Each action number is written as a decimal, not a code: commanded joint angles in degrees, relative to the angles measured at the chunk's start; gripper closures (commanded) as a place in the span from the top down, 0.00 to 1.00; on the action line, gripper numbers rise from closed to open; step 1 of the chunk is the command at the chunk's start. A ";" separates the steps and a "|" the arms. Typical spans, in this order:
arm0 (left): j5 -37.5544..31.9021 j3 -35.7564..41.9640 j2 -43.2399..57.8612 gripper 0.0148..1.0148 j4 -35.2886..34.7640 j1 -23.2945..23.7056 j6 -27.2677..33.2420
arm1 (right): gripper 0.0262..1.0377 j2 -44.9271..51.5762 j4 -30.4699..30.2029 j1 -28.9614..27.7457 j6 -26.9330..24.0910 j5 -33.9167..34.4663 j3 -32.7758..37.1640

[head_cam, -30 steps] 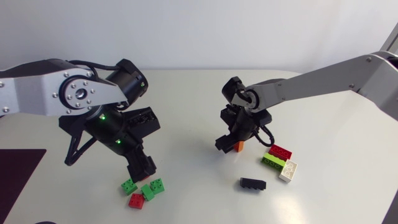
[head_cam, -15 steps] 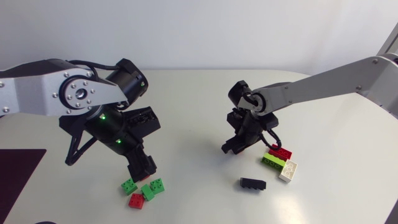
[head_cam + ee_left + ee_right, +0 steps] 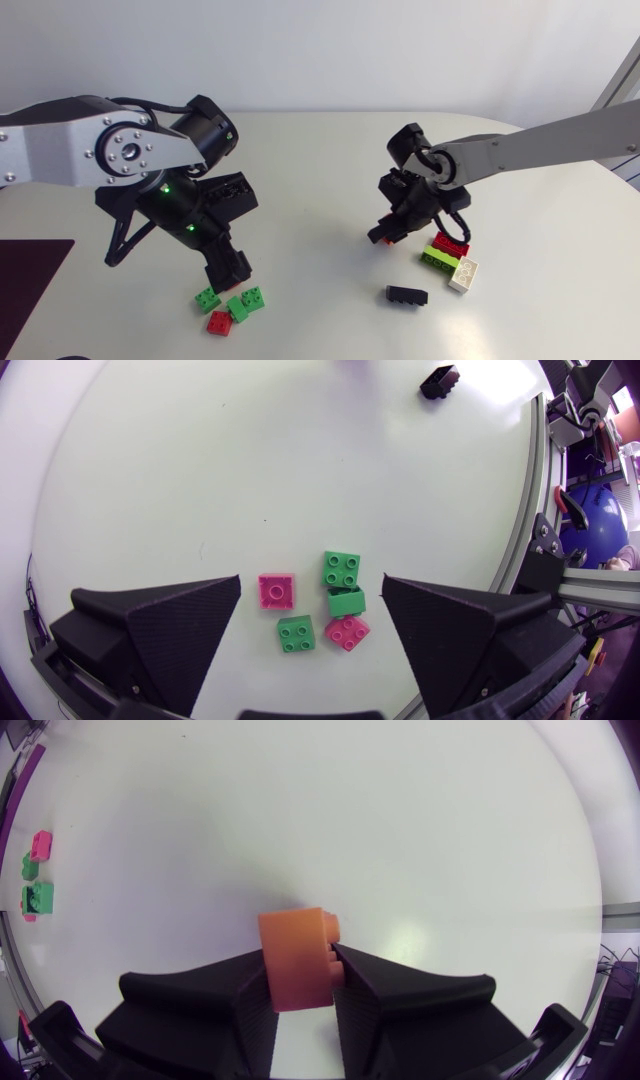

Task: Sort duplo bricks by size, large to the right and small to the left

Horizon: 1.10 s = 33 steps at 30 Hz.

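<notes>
Your right arm comes in stretched nearly straight from the right edge, with the right gripper (image 3: 392, 232) pointing down near the long bricks and clenched on a chunky orange brick (image 3: 296, 958) with studs showing. Your left arm is folded, and the left gripper (image 3: 312, 577) hangs spread wide over five small bricks: three green (image 3: 342, 568), two red (image 3: 275, 590). The long bricks number four: red (image 3: 451, 243), lime (image 3: 437, 260) and white (image 3: 463, 273) side by side, black (image 3: 407, 295) apart

You will find no text, label, brand, number or sign that can be read in any view, whether on the duplo bricks (image 3: 232, 305) or on the desk (image 3: 310, 180).
</notes>
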 commanded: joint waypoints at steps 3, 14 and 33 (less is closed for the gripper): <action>-0.36 -0.70 -0.07 0.97 0.24 -0.15 0.90 | 0.19 -8.18 -0.82 -5.22 -3.16 -0.01 -4.34; 0.87 5.89 5.20 0.97 0.95 -12.19 -2.00 | 0.20 -19.96 -0.47 -26.14 -15.99 -2.82 -17.78; 0.25 3.69 0.98 0.97 -1.16 -9.91 -3.85 | 0.94 -22.42 2.35 -30.27 -18.10 -5.46 -22.00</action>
